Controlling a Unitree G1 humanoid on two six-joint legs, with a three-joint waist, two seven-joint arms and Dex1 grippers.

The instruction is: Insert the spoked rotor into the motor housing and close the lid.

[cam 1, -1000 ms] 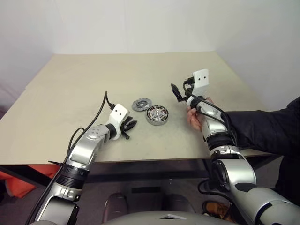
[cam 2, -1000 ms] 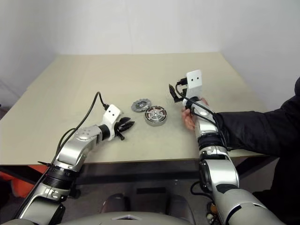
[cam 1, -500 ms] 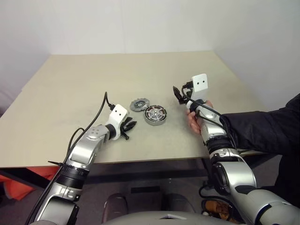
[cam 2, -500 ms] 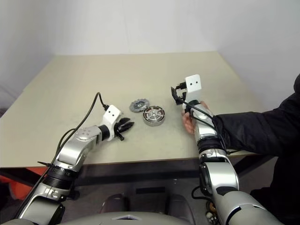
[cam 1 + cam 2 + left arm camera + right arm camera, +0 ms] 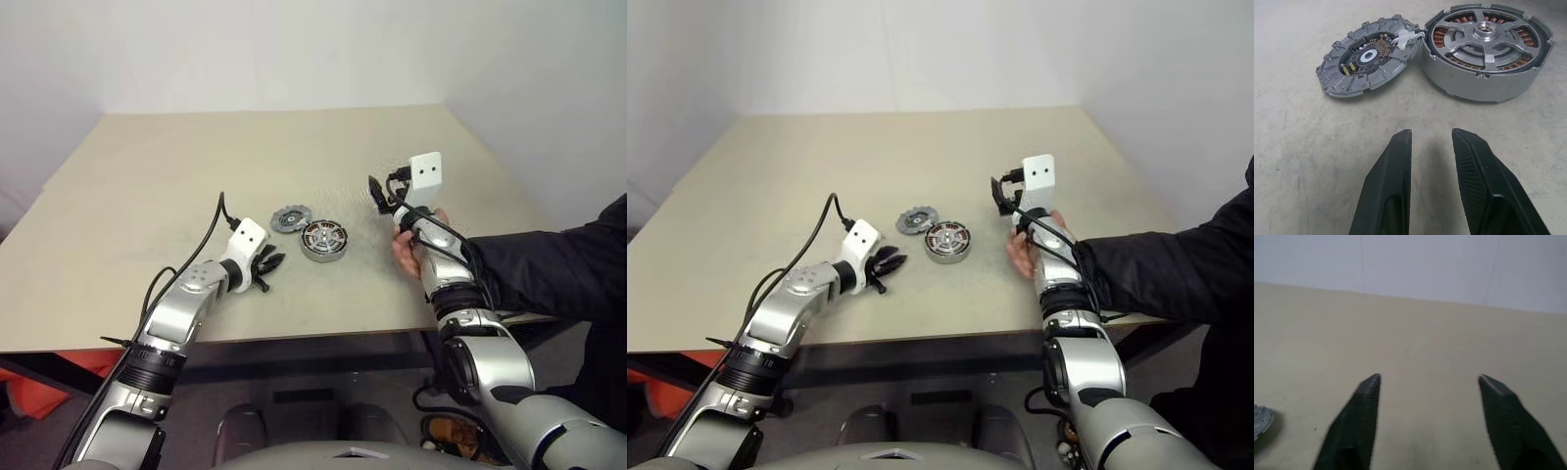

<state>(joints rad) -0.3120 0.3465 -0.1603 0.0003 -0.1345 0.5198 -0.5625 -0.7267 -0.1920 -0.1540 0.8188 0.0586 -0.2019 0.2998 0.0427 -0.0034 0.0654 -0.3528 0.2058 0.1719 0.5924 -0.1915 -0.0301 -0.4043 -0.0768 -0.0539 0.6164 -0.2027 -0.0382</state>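
Beige tabletop (image 5: 147,196) at frame centre bears the lid (image 5: 291,218) touching the motor housing (image 5: 326,239), spoked rotor (image 5: 1484,36) seemingly already seated, while left gripper (image 5: 1431,142) waits narrowly parted and right gripper (image 5: 1427,382) hovers empty, parted.

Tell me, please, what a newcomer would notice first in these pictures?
Two round motor parts lie side by side mid-table: the notched grey lid and the motor housing, spoked rotor already inside. A person's hand grips the robot's right wrist, its right hand open and empty.
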